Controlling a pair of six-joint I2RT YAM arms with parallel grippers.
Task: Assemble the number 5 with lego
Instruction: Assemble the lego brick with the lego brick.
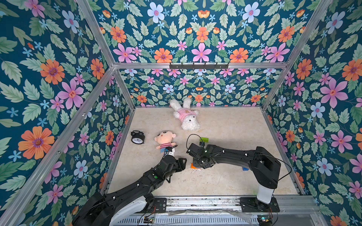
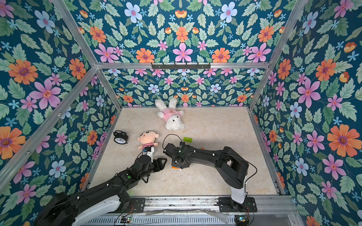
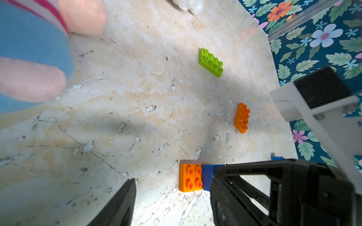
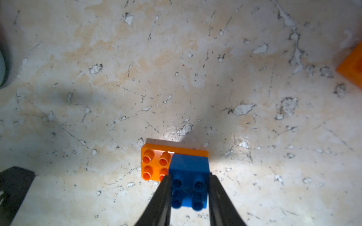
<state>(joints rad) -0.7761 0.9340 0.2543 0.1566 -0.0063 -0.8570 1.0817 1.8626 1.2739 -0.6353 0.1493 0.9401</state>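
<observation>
The right gripper [image 4: 189, 179] is clamped on a blue brick [image 4: 188, 164] sitting over one end of an orange brick [image 4: 153, 162] on the table [image 4: 176, 78]. I'd press straight down, studs squared. The left gripper [image 1: 181, 162] hangs open and empty just beside; it could brace the orange brick.

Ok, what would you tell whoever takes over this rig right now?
Right end effector: shut on the blue brick, which sits atop one end of the orange brick. I cannot tell whether it is pressed home.
Left end effector: open and empty, beside that pair.
Loose on the table: green brick, second orange brick, and second blue brick, mostly hidden under the right arm.
Done: one blue brick placed on one orange.
Left: join the three loose bricks.
</observation>
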